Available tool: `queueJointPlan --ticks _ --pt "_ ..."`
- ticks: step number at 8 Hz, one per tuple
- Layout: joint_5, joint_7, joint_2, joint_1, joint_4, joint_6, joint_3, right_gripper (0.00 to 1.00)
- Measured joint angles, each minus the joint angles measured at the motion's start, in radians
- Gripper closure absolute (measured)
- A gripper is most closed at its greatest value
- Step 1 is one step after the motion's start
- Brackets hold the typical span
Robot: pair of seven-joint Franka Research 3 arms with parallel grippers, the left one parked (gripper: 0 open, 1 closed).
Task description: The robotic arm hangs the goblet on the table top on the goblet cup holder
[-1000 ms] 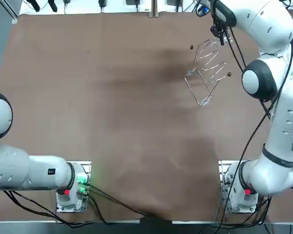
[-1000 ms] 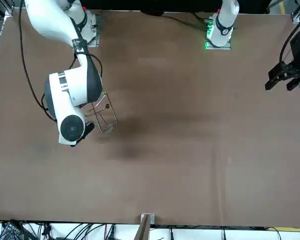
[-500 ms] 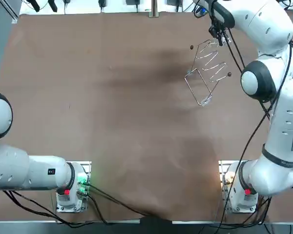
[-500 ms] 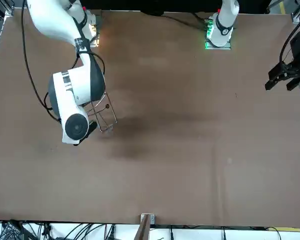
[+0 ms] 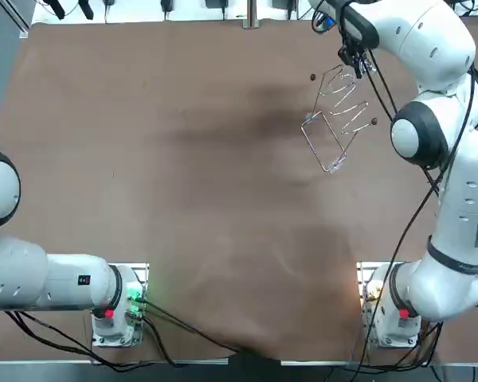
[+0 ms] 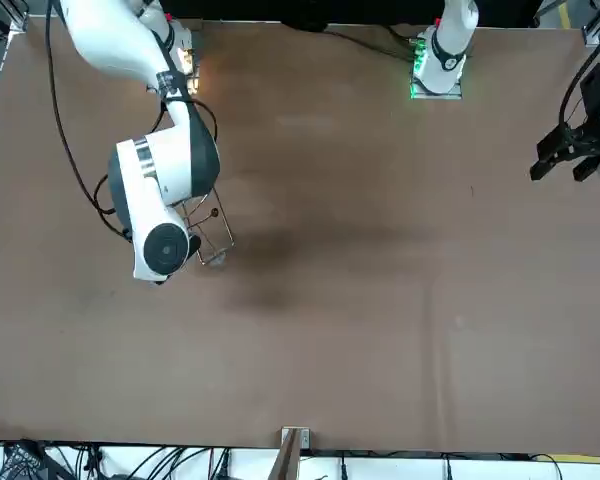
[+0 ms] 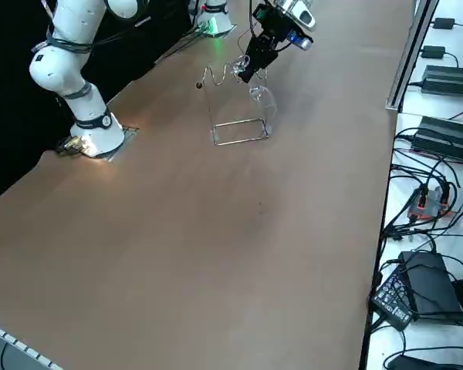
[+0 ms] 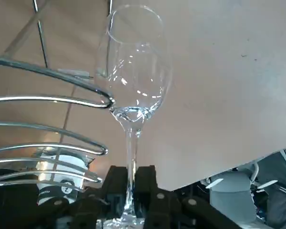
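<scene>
We see the right gripper (image 8: 131, 177) clamped narrowly on the stem of the goblet (image 8: 133, 86), in the upper right of the top view. The goblet hangs bowl-down over the brown table (image 5: 183, 159), beside a wire loop of the goblet cup holder (image 8: 47, 99); we cannot tell whether they touch

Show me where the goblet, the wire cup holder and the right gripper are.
goblet (image 8: 133, 71): right wrist view, on the glass bowl.
wire cup holder (image 8: 108, 100): right wrist view, on the tip of a wire loop.
right gripper (image 8: 131, 177): right wrist view, between its jaws, shut on the stem beside the holder.
</scene>
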Motion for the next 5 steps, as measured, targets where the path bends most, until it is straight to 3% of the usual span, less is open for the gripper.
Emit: queueJointPlan --ticks 5 --pt "0.000 0.016 -0.002 0.016 0.018 0.003 0.000 0.88"
